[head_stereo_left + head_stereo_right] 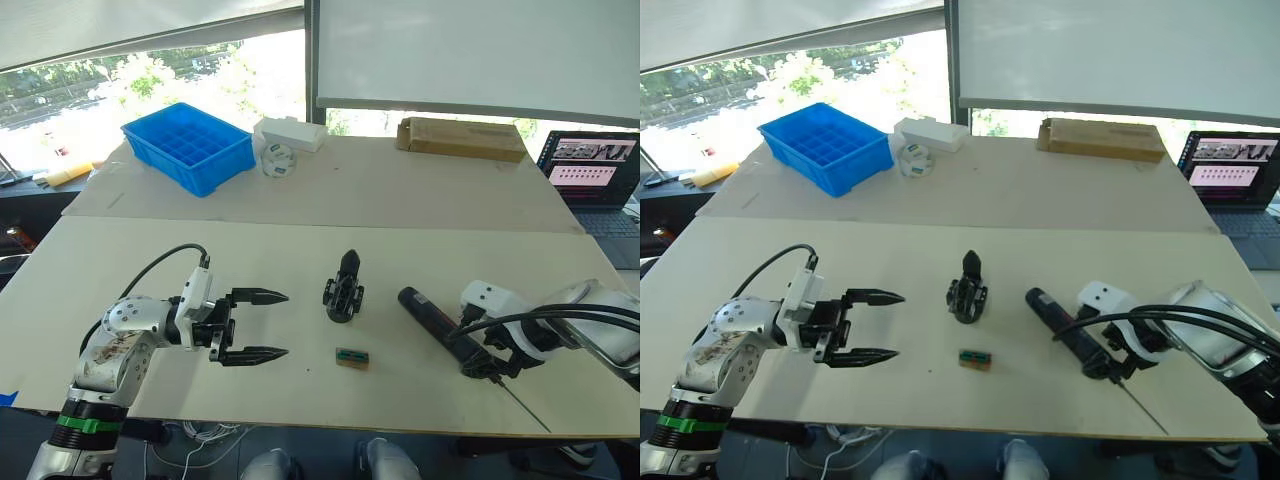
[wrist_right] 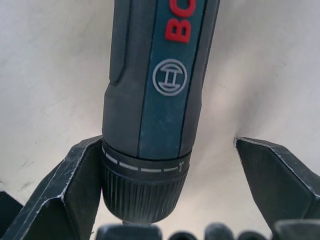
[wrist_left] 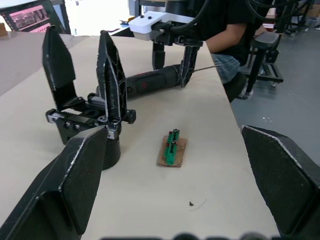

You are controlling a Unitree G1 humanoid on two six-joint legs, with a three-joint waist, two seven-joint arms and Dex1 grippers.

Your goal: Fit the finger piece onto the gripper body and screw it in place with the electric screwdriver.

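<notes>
The gripper body (image 1: 342, 297) stands upright mid-table. In the left wrist view two pointed black fingers rise from the gripper body (image 3: 90, 120); I cannot tell whether one of them is the finger piece. My left gripper (image 1: 285, 324) hovers open to its left, pointing at it, nothing between the fingers. The electric screwdriver (image 1: 432, 322) lies on the table right of the body, thin bit (image 1: 520, 408) toward the front edge. My right gripper (image 2: 167, 142) is open and straddles the screwdriver's chuck end (image 2: 145, 185); one finger (image 2: 75, 190) is next to the chuck, the other stands apart.
A small green-topped brown block (image 1: 352, 357) lies in front of the gripper body. At the back stand a blue bin (image 1: 188, 147), a white box (image 1: 290, 132), a tape roll (image 1: 277, 160), a cardboard box (image 1: 460, 138) and a laptop (image 1: 592, 170). A person (image 3: 225, 30) sits at the table's front edge.
</notes>
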